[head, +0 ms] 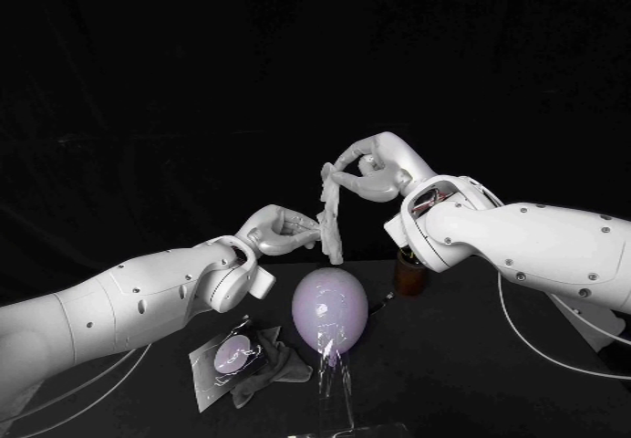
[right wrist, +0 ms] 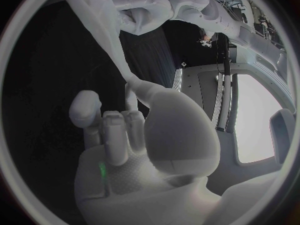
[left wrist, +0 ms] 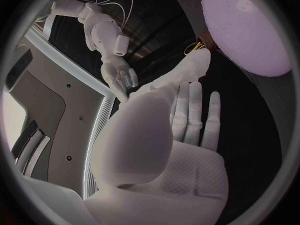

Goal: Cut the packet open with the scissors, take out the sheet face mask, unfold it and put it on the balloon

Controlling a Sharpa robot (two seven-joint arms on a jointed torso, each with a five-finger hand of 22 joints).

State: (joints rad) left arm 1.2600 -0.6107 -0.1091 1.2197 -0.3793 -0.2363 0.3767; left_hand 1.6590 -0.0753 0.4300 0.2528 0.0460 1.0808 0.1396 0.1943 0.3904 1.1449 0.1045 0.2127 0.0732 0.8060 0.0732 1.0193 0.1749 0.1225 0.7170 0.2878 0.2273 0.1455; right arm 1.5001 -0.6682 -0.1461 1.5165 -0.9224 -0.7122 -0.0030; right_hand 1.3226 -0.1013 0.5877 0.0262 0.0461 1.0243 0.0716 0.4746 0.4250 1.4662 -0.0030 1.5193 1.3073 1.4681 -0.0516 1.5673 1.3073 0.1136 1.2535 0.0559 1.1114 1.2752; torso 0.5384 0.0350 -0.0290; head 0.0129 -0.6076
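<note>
The white sheet face mask (head: 330, 214) hangs as a folded strip above the table, stretched between both hands. My left hand (head: 282, 230) pinches its lower part, and my right hand (head: 367, 172) pinches its top end higher up. Below them the pale purple balloon (head: 329, 310) stands upright on the table. In the left wrist view the mask (left wrist: 194, 67) runs from my left hand (left wrist: 169, 135) toward the right hand (left wrist: 119, 75), with the balloon (left wrist: 250, 30) beside it. In the right wrist view the mask (right wrist: 103, 30) stretches from my right hand (right wrist: 137, 130) to the left hand (right wrist: 144, 15).
The cut-open clear packet (head: 240, 358) lies on the table left of the balloon. A brown holder (head: 411, 270) stands just right of the balloon, under my right forearm. A clear stand (head: 336, 379) sits beneath the balloon.
</note>
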